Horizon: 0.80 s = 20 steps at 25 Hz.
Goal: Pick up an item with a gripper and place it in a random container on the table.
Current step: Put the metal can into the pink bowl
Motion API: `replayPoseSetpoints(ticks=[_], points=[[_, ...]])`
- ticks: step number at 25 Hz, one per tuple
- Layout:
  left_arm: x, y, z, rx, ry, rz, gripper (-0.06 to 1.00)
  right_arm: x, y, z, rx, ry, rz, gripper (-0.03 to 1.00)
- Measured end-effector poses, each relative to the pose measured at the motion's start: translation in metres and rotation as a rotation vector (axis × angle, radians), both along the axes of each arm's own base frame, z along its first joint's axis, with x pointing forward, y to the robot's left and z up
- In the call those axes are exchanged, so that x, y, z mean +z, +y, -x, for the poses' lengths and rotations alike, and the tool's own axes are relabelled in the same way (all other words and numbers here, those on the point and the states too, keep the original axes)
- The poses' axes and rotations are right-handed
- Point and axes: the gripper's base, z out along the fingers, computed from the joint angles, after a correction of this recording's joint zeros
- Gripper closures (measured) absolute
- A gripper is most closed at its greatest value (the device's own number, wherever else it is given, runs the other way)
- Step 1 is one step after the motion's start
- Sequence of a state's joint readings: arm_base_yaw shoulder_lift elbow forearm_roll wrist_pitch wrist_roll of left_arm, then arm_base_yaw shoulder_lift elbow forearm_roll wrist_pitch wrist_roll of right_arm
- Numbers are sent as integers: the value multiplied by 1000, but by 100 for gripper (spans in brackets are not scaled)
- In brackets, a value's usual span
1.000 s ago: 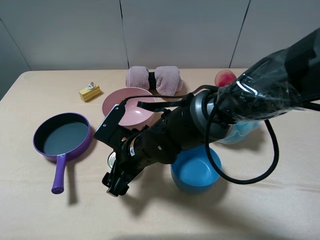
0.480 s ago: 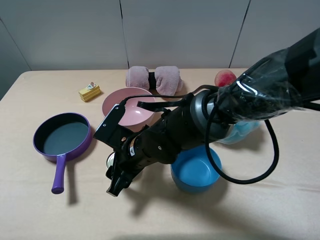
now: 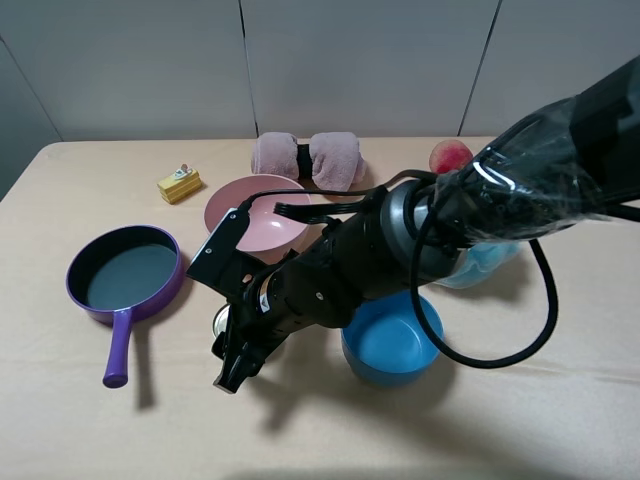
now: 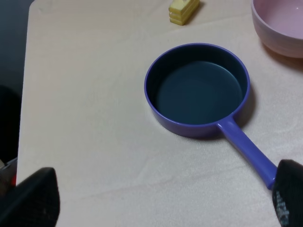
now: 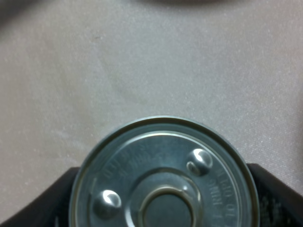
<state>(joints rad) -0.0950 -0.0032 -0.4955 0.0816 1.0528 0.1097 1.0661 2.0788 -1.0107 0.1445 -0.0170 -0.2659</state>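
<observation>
The tin can (image 5: 163,161), silver lid up, stands on the beige table (image 3: 60,420) between the purple pan and the blue bowl. Only a sliver of it (image 3: 221,320) shows in the high view, under my right arm. My right gripper (image 3: 232,362) has reached across to the left and sits over the can, and its black fingers (image 5: 45,198) touch the can's two sides. The pale-pink bowl (image 3: 250,215) stands just behind, empty, and also shows in the left wrist view (image 4: 279,28). My left gripper (image 4: 158,208) is open and empty, high above the table near the pan.
A purple long-handled pan (image 3: 125,272) lies left of the can and also shows in the left wrist view (image 4: 199,90). A blue bowl (image 3: 390,345) stands to its right. A yellow cake piece (image 3: 179,184), a rolled pink towel (image 3: 305,157) and a peach (image 3: 450,156) lie along the back.
My right gripper's jaws have narrowed around the can since a second ago. In the last half second nothing has visibly moved.
</observation>
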Motion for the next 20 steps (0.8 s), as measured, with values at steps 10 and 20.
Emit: replayPoseSetpoints(ticks=[10,20], points=[[0,0,0,0,0,0,4,9,-2,1,16,3,13,48],[0,0,0,0,0,0,4,43,-6,5,49,-10,16,48]])
